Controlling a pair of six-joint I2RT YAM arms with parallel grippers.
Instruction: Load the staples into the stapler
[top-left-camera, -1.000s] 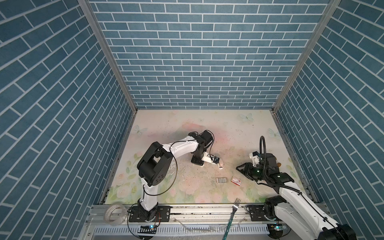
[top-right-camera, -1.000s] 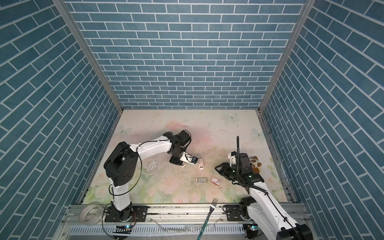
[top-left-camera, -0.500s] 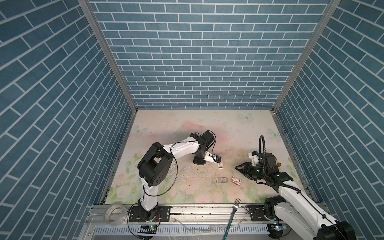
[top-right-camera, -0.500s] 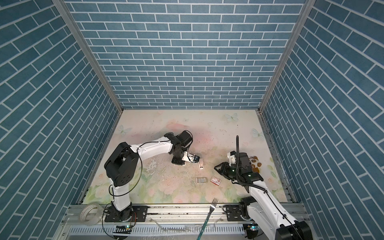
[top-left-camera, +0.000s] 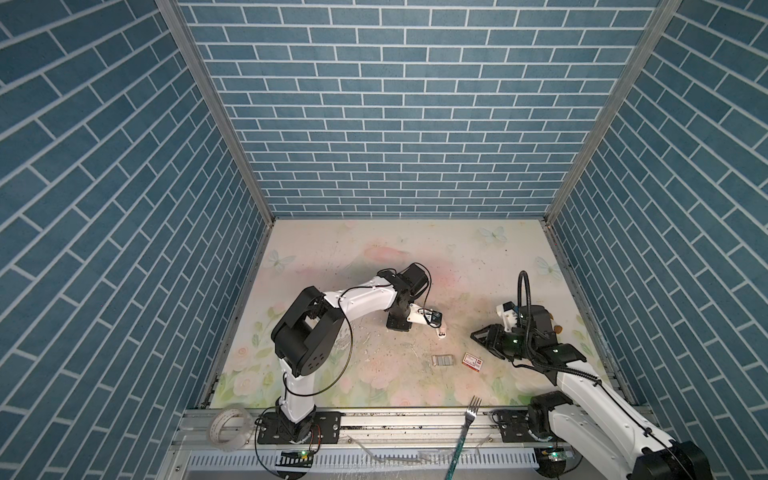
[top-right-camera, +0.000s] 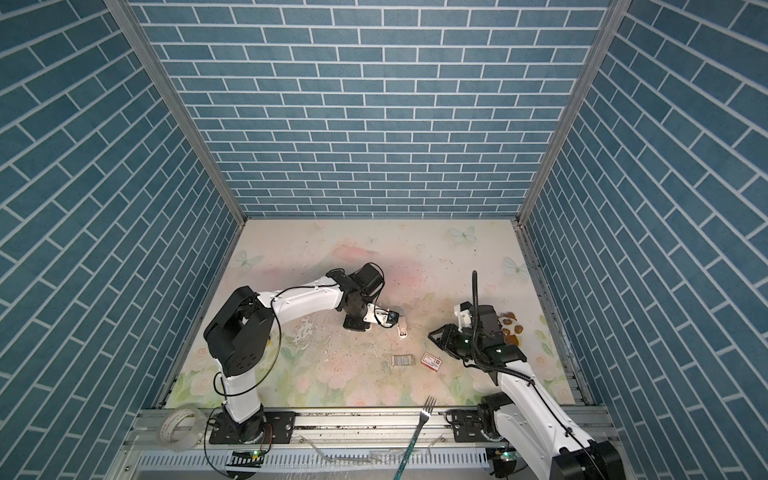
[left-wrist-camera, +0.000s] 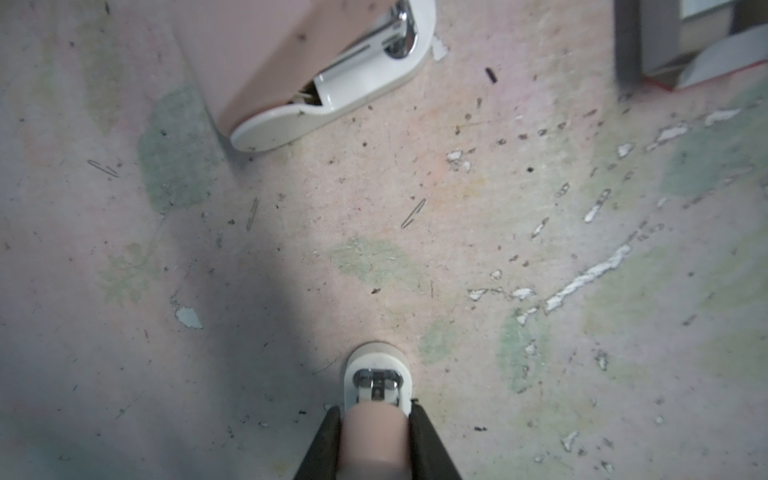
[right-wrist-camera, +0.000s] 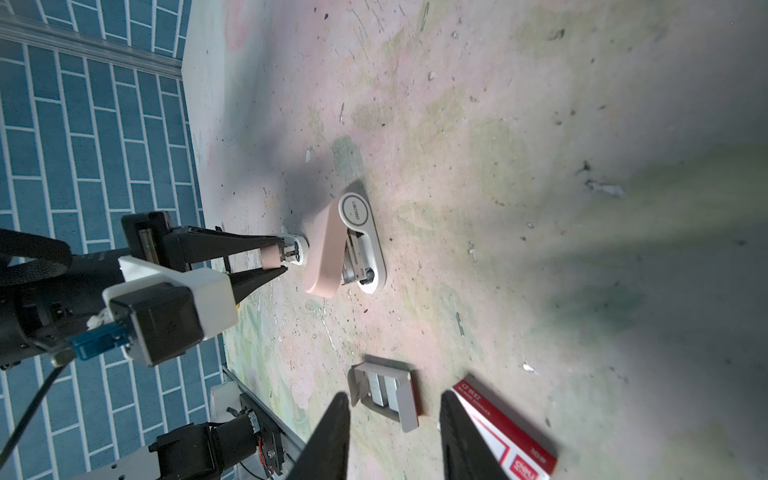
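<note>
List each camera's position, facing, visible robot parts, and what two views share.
Both top views: high above the front edge, looking down on the table; the left arm and right arm show.
Left wrist: on the left arm, facing the table; left gripper shut on a pink-and-white piece.
Right wrist: on the right arm, looking across the table; open right gripper, staples beyond.
Shared: both wrist views show the stapler.

Stapler (left-wrist-camera: 291, 54) partly out of frame; red-and-white box (right-wrist-camera: 509, 432) blurry, cropped

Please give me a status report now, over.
Left gripper shut on small pink-white piece, beside stapler. Right gripper open, empty, near staples. Staples in tray on mat. Box beside tray, not blocking.
</note>
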